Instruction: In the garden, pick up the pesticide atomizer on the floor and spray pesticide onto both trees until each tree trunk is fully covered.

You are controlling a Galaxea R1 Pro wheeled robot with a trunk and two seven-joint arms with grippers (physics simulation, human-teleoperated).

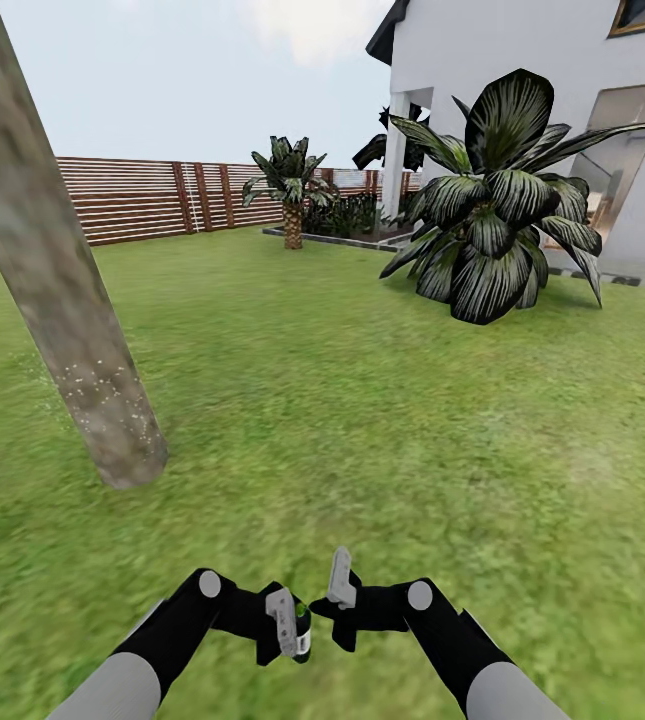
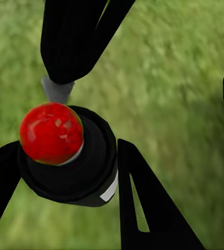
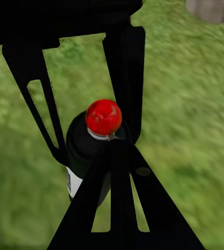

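Observation:
In the garden, one tree trunk point(image 1: 57, 290), pale and mottled, leans across the left of the head view, with white specks on its lower part. Its base also shows point(image 3: 213, 9). The pesticide atomizer point(image 1: 303, 630) is a small dark bottle with a red top point(image 2: 52, 133) point(image 3: 103, 117). My left gripper point(image 1: 292, 635) point(image 2: 70, 179) is shut on its body, low over the grass, well short of the trunk. My right gripper point(image 1: 340, 590) point(image 3: 114, 148) is shut, its tips close beside the red top; contact is unclear.
Green lawn point(image 1: 362, 420) stretches ahead. A large dark-leaved shrub point(image 1: 497, 230) stands at the right before a white house point(image 1: 522, 80). A short palm point(image 1: 292, 190) and a brown slat fence point(image 1: 132, 200) lie at the back.

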